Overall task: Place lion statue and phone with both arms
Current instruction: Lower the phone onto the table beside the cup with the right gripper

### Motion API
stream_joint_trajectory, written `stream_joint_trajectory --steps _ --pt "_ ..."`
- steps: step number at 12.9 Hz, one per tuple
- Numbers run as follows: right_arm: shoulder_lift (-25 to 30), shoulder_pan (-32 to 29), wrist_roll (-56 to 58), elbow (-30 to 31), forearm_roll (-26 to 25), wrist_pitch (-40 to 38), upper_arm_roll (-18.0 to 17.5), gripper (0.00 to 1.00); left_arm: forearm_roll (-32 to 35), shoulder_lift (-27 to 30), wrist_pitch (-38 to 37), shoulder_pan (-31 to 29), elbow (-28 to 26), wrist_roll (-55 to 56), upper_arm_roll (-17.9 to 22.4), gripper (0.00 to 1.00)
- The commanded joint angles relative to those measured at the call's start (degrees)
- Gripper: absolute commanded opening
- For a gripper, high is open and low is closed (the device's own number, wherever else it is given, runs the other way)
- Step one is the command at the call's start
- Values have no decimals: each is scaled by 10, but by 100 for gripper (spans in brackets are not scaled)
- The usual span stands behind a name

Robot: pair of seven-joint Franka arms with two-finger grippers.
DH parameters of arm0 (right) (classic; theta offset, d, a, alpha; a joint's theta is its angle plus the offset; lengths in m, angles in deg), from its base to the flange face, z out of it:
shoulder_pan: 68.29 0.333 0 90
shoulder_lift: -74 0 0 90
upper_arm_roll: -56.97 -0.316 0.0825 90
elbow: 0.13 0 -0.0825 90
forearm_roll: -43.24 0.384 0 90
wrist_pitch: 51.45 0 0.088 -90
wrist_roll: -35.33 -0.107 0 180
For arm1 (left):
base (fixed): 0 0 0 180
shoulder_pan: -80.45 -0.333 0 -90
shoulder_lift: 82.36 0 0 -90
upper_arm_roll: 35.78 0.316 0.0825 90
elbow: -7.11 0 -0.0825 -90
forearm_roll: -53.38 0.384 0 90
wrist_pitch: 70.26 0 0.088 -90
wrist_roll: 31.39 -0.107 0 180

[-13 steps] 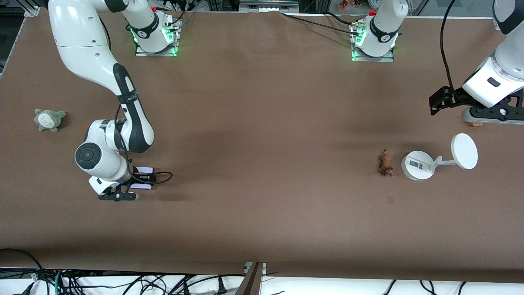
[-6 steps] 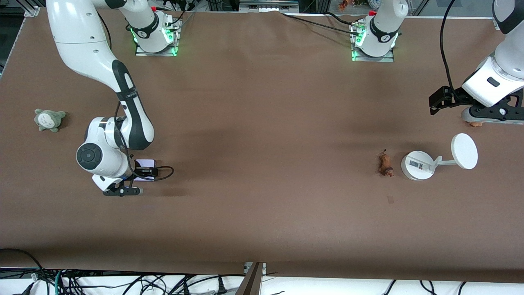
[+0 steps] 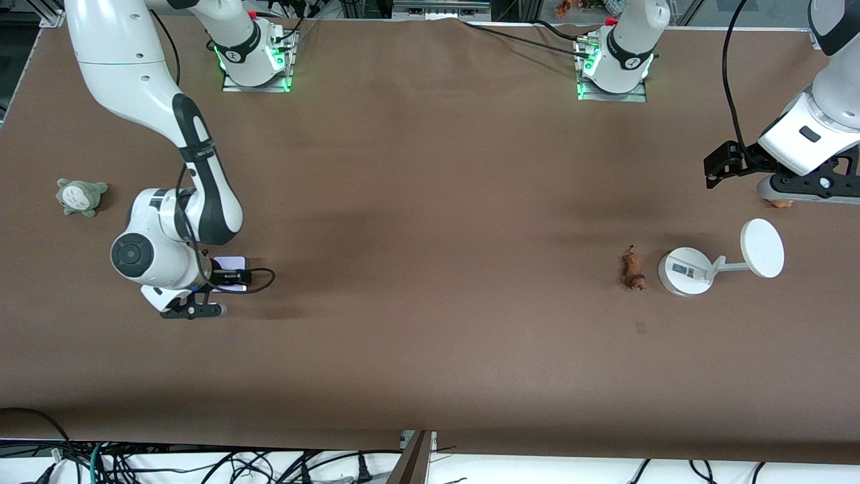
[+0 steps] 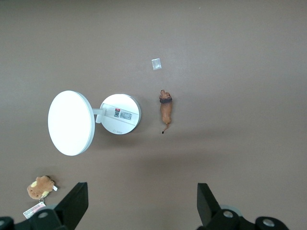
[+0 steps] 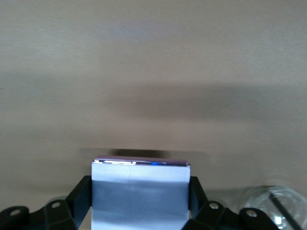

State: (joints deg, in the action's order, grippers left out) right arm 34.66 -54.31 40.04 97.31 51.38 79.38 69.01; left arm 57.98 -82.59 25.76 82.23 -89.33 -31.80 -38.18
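The phone [image 3: 229, 263], pale lavender with a purple edge, is clamped between the fingers of my right gripper [image 3: 193, 310] over the right arm's end of the table. In the right wrist view the phone [image 5: 139, 179] fills the gap in the gripper [image 5: 140, 196] and casts a shadow on the table below. The lion statue [image 3: 632, 269] lies on the table beside a white stand. It also shows in the left wrist view [image 4: 166, 109]. My left gripper [image 3: 809, 191] is open and empty [image 4: 142, 201], over the left arm's end of the table, apart from the lion.
A white round-based stand [image 3: 685, 271] with a disc [image 3: 762, 248] stands beside the lion. A tan plush [image 3: 779, 202] with a card tag lies under the left gripper. A grey-green plush [image 3: 80, 196] lies at the right arm's end. A small pale patch [image 3: 640, 327] marks the cloth.
My right gripper has moved with the phone a little toward the right arm's end of the table. The left arm has not moved.
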Motion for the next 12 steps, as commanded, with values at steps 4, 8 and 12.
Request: stream_joint_trajectory --steps 4,8,12 --pt "3 -22 34 14 26 14 -7 1 -10 6 -11 1 6 -6 0 100" --pt "-5 -22 34 14 29 22 -8 41 -9 6 -12 1 6 -6 0 100" --pt "-4 -20 33 10 29 20 -9 85 -9 6 -12 2 5 -6 0 100"
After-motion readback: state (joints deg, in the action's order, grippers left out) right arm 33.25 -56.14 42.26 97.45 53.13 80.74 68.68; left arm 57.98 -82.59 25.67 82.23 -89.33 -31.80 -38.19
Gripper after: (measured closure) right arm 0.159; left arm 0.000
